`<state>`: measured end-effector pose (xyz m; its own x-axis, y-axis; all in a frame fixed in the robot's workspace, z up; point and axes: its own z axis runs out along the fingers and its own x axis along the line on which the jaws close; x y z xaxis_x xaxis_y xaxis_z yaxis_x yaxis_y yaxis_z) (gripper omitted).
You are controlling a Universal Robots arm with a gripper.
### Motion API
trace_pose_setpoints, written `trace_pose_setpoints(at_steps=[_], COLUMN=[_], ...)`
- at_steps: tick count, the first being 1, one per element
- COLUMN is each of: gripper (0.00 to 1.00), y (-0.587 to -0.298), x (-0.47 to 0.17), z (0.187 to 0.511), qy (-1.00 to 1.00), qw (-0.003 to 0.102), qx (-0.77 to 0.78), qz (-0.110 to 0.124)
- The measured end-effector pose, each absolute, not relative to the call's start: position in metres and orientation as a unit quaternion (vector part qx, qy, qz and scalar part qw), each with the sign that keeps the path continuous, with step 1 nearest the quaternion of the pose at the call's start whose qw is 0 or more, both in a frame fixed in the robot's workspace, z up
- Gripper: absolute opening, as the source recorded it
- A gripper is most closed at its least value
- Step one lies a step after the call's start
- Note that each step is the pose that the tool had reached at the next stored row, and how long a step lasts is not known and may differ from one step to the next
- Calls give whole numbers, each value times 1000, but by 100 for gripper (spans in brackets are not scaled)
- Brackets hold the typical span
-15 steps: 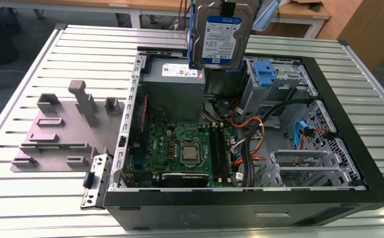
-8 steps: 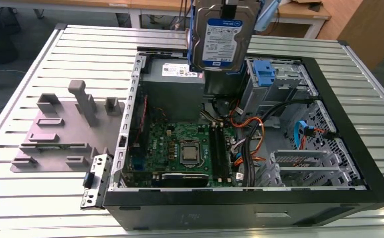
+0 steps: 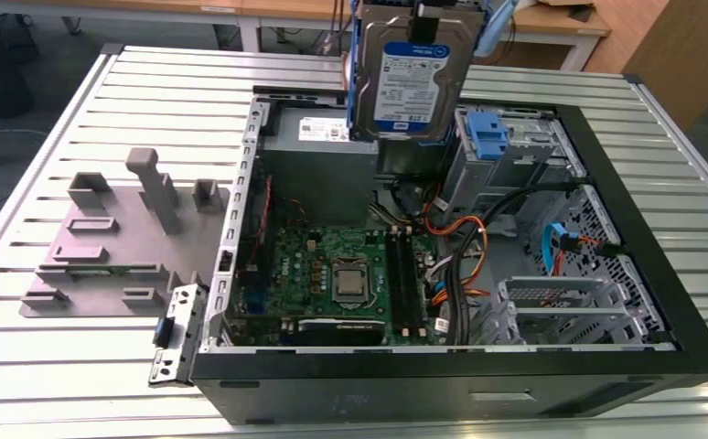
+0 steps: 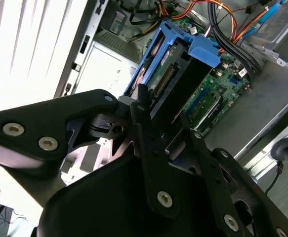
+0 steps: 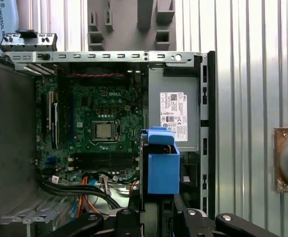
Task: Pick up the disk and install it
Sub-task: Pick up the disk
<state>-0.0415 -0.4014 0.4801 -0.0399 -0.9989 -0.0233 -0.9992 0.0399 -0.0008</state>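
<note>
The disk (image 3: pixel 405 78) hangs in the air at the upper middle of the exterior view, above the back part of the open computer case (image 3: pixel 654 302). Its long axis runs up and down in that frame. Its broad labelled face is turned toward the camera. It is a flat silver metal slab with a white and blue label, and blue plastic rails run along its long edges.

In the second wrist view the pincer (image 4: pixel 163 106) is clamped on the disk (image 4: pixel 173 74). One black finger (image 4: pixel 144 111) lies against one side and another against the opposite side. The disk's dark underside and its connector row show there, framed by the blue rails. Its long axis points away from the pincer toward the motherboard (image 4: pixel 218 79).

In the first wrist view the disk (image 5: pixel 162 168) is seen end-on as a blue block, over the case at the lower end of the grey power supply (image 5: pixel 173 116).

The case lies on its side on a slatted metal desk (image 3: pixel 110 110). A grey fixture (image 3: pixel 123 247) stands at the exterior view's left. A bare blue bracket (image 3: pixel 486 137) sits in the drive cage, just to the right of the disk in that frame.
</note>
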Motion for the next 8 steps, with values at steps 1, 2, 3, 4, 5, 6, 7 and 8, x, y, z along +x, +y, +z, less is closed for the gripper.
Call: trace_pose_setpoints(at_steps=[1, 2, 3, 4, 5, 6, 7, 8], gripper=[35, 35, 35, 35, 35, 35, 35, 35], y=[-403, -405, -407, -408, -410, -412, -414, -416], x=[-42, -42, -42, -41, -41, -42, -42, -42], z=[480, 480, 480, 480, 480, 480, 480, 480], qy=[721, 721, 721, 722, 722, 722, 722, 722], qw=[9, 9, 9, 9, 9, 9, 9, 9], qx=[-693, -693, -692, -692, -692, -692, -692, -692], qz=[8, 8, 8, 8, 8, 8, 8, 8])
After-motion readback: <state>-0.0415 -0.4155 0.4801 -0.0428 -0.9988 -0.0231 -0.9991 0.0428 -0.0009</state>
